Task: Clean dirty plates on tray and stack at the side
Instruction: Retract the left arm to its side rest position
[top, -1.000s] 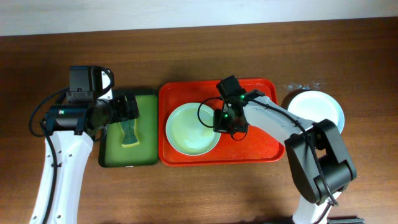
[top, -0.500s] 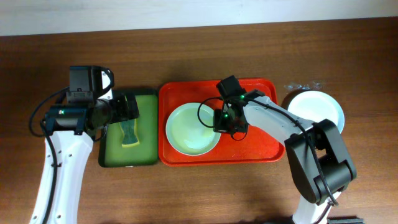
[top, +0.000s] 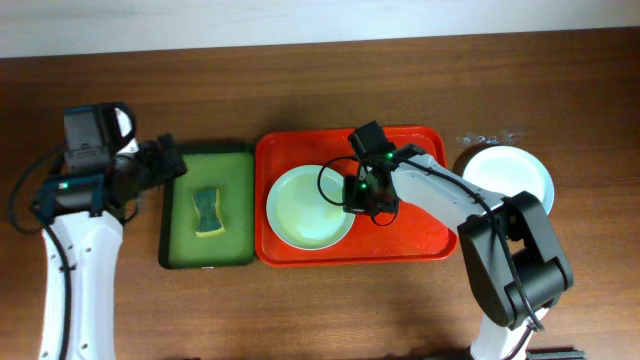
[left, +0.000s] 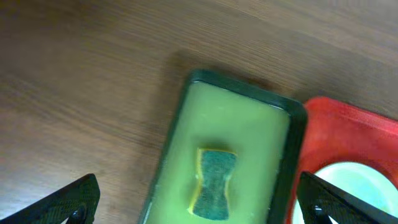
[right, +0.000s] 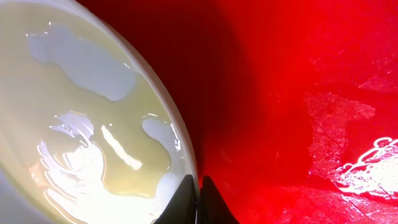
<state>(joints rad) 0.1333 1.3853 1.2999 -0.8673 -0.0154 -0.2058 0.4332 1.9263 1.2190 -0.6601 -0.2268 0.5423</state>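
The left claw (top: 168, 165) has pulled back toward the left edge of the worktop (top: 320, 300) and is off the green tray (top: 236, 160). The sponge (top: 206, 211) lies there uncovered, so scrubbing looks finished. The left wrist view shows what the overhead cannot: its fingers are spread wide with nothing between them. At mid-worktop the wet plate (top: 300, 215) sits on the red tray (top: 420, 235), unmoved, and the right claw (top: 362, 195) is at its right rim. Only the right wrist view shows those fingertips nipped closed on that rim, beside pooled water. The stack of plates (top: 510, 170) waits at the right edge, probably the plate's destination.
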